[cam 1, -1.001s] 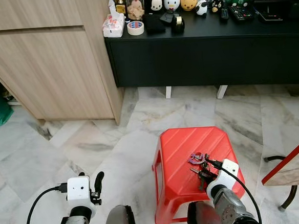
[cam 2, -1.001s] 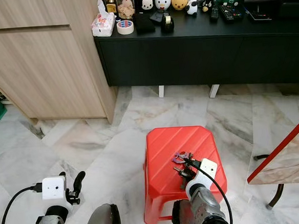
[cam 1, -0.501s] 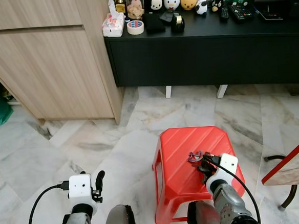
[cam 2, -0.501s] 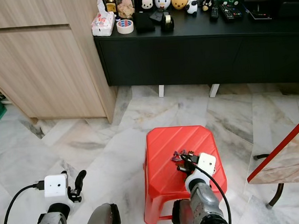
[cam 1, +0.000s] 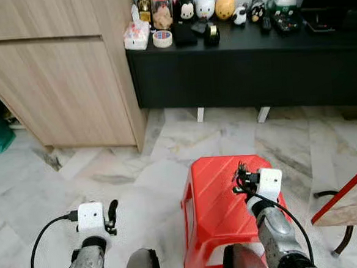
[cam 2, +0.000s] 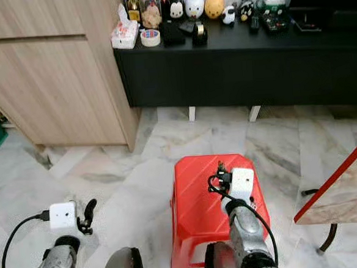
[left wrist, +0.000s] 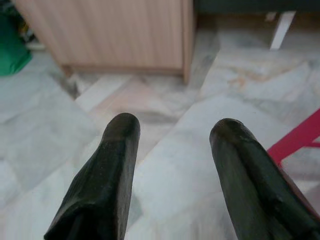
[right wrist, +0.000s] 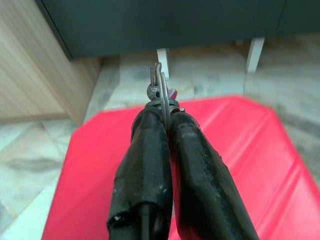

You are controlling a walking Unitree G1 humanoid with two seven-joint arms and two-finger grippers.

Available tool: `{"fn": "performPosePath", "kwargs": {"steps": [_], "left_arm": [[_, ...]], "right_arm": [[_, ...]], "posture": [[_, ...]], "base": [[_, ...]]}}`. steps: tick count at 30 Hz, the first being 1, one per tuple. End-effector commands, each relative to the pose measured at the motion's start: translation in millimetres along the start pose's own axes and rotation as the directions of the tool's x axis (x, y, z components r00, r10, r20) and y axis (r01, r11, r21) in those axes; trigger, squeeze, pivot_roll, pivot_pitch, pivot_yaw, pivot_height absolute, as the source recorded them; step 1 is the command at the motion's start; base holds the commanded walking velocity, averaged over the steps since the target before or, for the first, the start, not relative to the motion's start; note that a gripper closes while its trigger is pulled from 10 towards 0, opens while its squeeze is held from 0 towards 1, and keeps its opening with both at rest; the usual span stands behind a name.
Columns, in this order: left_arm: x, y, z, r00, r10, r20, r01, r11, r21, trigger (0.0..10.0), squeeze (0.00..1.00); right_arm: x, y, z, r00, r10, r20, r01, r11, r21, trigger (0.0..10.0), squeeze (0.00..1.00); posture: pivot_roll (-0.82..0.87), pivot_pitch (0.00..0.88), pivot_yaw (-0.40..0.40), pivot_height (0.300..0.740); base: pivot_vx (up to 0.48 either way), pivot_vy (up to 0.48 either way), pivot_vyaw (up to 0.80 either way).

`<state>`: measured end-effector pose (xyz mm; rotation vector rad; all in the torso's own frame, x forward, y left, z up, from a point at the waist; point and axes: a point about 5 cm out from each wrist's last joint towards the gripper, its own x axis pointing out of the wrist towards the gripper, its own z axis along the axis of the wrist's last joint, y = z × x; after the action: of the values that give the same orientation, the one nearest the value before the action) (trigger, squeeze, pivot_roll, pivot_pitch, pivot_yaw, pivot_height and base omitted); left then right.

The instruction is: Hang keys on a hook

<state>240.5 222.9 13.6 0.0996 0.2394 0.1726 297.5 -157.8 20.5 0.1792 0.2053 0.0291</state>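
Right wrist view: my right gripper (right wrist: 167, 107) pinches small metal key bunch (right wrist: 161, 90) by wire ring, above red plastic stool (right wrist: 240, 145). Light, rigid, slippery; I judge ring best hold. Left gripper (left wrist: 170, 135) spread, idle.

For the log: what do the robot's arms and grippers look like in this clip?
Both arms are silver-grey and cylindrical. Each wrist carries a white box-shaped camera module fed by a looping black cable. The left gripper and right gripper each have two long, rounded, matte black fingers.

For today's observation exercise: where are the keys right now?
The keys are pinched in the right gripper, raised above the red stool, right of centre in the head views.
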Motion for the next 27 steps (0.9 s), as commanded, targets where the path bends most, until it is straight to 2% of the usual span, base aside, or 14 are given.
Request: {"fn": "performPosePath", "kwargs": {"steps": [1,4,8,10,12,16,21,27], "left_arm": [[-2.1,6.1,-7.5,0.999,0.027,-0.024,-0.026,1.000,0.009,10.0,0.00],[-1.8,7.1,-16.4,0.997,0.033,-0.064,-0.032,0.999,0.005,10.0,0.00],[-3.7,6.4,-28.1,0.993,0.028,-0.118,-0.026,0.999,0.025,10.0,0.00],[-8.5,9.2,-40.5,0.985,0.036,-0.167,-0.033,0.999,0.022,10.0,0.00],[-9.1,9.8,-42.0,0.984,0.040,-0.171,-0.037,0.999,0.023,10.0,0.00],[-25.1,19.9,-69.0,0.952,0.072,-0.298,-0.063,0.997,0.040,10.0,0.00],[-34.7,23.4,-82.5,0.927,0.088,-0.365,-0.080,0.996,0.038,10.0,0.00],[-52.5,22.5,-103.5,0.874,0.105,-0.473,-0.094,0.994,0.048,10.0,0.00]], "right_arm": [[-1.6,-3.3,3.8,0.999,-0.004,0.035,0.004,1.000,0.001,10.0,0.00],[-2.5,-7.5,6.6,0.998,-0.029,0.054,0.029,1.000,0.012,10.0,0.00],[-2.4,-7.9,4.9,0.999,-0.028,0.037,0.027,0.999,0.017,10.0,0.00],[-3.6,-7.3,1.4,0.999,-0.033,0.017,0.033,0.999,0.013,10.0,0.00],[-3.9,-7.5,1.1,0.999,-0.034,0.015,0.034,0.999,0.014,10.0,0.00],[-4.6,-6.2,-1.6,0.999,-0.037,0.004,0.037,0.999,0.018,10.0,0.00],[-5.0,-6.0,-2.7,0.999,-0.039,-0.002,0.039,0.999,0.020,10.0,0.00],[-6.9,-6.1,-7.0,0.999,-0.045,-0.019,0.045,0.999,0.029,10.0,0.00]], "posture": [[0.08,0.012,-0.043,0.607],[0.08,0.000,-0.051,0.626],[0.08,0.000,-0.058,0.651],[0.08,0.000,-0.064,0.671],[0.08,0.000,-0.064,0.676],[0.08,0.000,-0.063,0.711],[0.08,0.000,-0.063,0.740],[0.08,0.000,-0.067,0.740]], "base": [[0.000,0.000,0.00],[0.000,0.000,0.00],[0.000,0.000,0.00],[0.000,0.000,0.00],[0.000,0.000,0.00],[0.000,0.000,0.00],[0.000,0.000,0.00],[0.000,0.000,0.00]]}}
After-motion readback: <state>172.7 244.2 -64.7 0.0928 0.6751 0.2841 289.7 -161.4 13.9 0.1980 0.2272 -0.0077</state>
